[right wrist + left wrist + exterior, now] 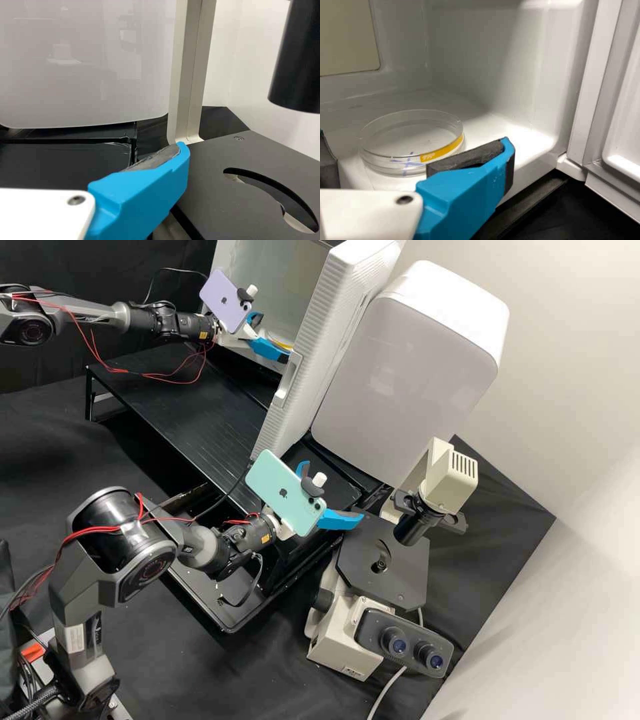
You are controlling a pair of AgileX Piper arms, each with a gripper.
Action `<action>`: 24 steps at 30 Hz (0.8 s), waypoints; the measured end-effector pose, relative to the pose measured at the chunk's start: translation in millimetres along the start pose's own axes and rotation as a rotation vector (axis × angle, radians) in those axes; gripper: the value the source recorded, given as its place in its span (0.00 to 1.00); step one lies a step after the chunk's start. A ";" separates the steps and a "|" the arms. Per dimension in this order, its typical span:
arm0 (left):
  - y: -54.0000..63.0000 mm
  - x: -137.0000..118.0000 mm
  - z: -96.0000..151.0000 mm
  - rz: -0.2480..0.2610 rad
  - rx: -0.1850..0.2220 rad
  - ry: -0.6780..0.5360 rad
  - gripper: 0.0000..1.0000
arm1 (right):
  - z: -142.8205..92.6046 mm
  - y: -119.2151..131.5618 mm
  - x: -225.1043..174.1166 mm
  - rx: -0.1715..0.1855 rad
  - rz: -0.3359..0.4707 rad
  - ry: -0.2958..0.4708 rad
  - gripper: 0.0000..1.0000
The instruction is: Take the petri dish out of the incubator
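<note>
**Left Pincer Short of the Dish at the Incubator Mouth**

Nearest, low in the high view, the right pincer (341,519) hangs at the edge of the microscope stage (383,567), likely kept clear of the work. I cannot tell whether it is spread or closed. Farther back, at upper left, the left pincer (271,347) sits in the mouth of the incubator (267,280), whose door (327,333) stands open to admit it. It is spread wide just short of the petri dish (410,137), which lies flat on the chamber floor, not yet gripped. I judge the pincer is placed to reach in and close on the rim.
</note>
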 end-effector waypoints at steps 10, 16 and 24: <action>1.6 -0.1 0.8 -0.005 -0.014 -0.003 1.00 | 0.0 0.0 0.0 0.000 0.000 0.000 1.00; 1.2 0.3 0.6 -0.005 -0.011 -0.003 0.00 | 0.0 0.0 0.0 0.000 0.000 0.000 1.00; -0.3 1.7 -0.6 0.000 -0.005 0.005 0.00 | 0.0 0.0 0.0 0.000 0.000 0.000 1.00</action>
